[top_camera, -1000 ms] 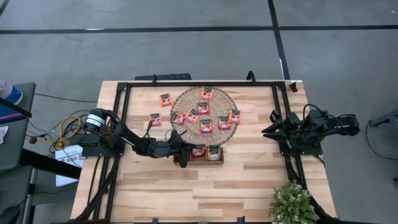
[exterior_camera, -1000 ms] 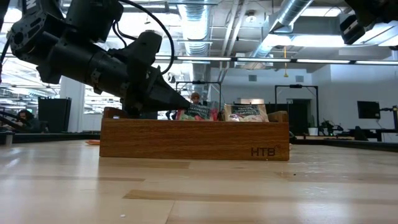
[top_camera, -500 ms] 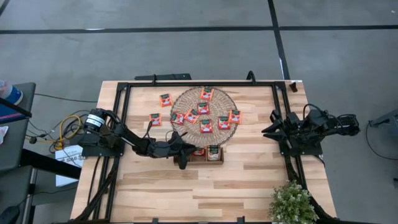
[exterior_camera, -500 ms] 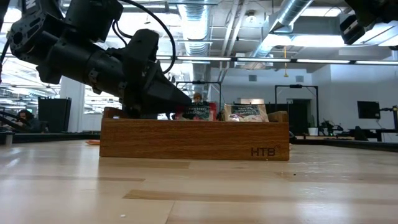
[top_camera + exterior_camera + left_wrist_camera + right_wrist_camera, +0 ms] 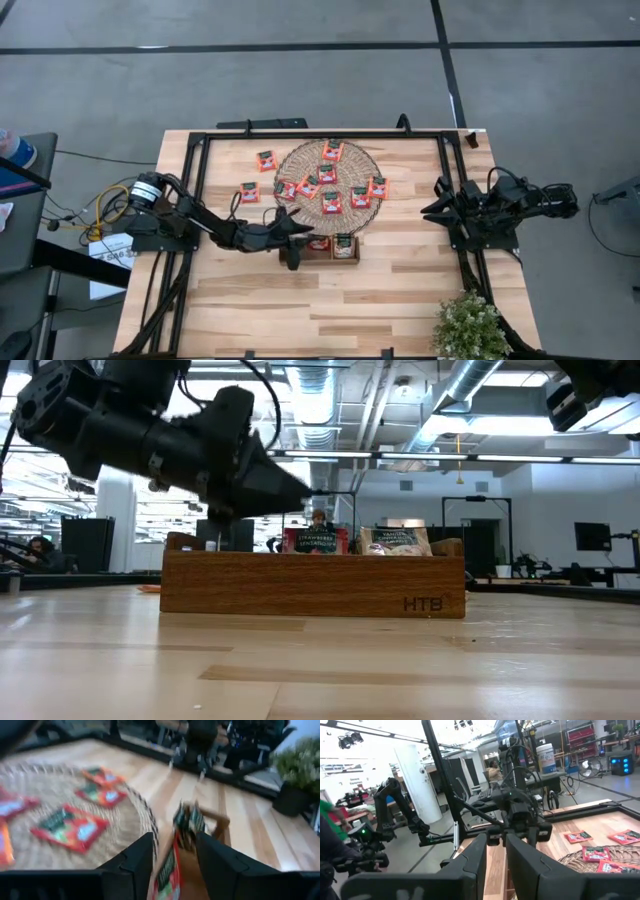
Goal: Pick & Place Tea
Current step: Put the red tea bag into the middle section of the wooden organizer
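The table (image 5: 330, 300) is of pale wooden planks with a black metal frame (image 5: 320, 134) around the edge. A round woven mat (image 5: 328, 189) lies in the middle and carries several small flat red-orange tea sachets (image 5: 330, 202); two more lie on the bare wood beside it. A small brown wooden tray (image 5: 312, 587) stands just before the mat, with sachets upright in two compartments (one red, one pale). The left gripper (image 5: 291, 240) hovers at the tray's left end, fingers (image 5: 134, 862) apart, holding nothing. The right gripper (image 5: 440, 200) waits at the right side; I cannot tell its state. A green plant (image 5: 470, 328) stands at the near right corner. Around is a grey floor; behind, a workshop with ceiling pipes.
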`<action>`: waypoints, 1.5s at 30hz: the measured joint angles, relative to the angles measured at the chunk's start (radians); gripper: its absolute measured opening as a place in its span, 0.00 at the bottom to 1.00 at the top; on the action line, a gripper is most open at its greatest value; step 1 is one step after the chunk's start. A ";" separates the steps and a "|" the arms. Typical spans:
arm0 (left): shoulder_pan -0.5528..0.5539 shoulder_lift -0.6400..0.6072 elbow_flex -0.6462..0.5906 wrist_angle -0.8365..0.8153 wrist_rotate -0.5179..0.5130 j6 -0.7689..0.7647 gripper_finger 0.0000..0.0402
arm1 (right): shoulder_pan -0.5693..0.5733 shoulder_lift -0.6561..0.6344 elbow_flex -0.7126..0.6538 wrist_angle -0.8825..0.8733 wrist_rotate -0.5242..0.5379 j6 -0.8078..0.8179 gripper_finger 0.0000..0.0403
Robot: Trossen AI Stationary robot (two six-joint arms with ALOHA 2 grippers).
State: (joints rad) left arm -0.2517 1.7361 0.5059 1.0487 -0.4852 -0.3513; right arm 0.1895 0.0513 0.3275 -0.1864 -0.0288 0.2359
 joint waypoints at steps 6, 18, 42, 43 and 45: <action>0.036 -0.111 0.001 0.001 -0.043 0.127 0.35 | 0.000 0.000 0.000 0.007 0.000 0.000 0.16; 0.331 -0.168 0.444 -0.969 0.271 0.179 0.35 | -0.001 0.000 0.000 0.013 0.002 0.001 0.16; 0.670 -0.032 0.717 -1.666 0.564 0.357 0.35 | -0.002 0.000 0.000 0.016 0.005 0.000 0.16; 0.686 -0.032 0.715 -1.679 0.563 0.361 0.35 | -0.002 0.000 0.000 0.015 0.005 0.000 0.16; 0.723 -0.033 0.708 -1.698 0.572 0.335 0.35 | -0.002 0.000 0.000 0.015 0.005 0.000 0.16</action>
State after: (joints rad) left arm 0.4713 1.7035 1.2136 -0.6495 0.0867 -0.0162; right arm 0.1879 0.0513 0.3279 -0.1711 -0.0238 0.2359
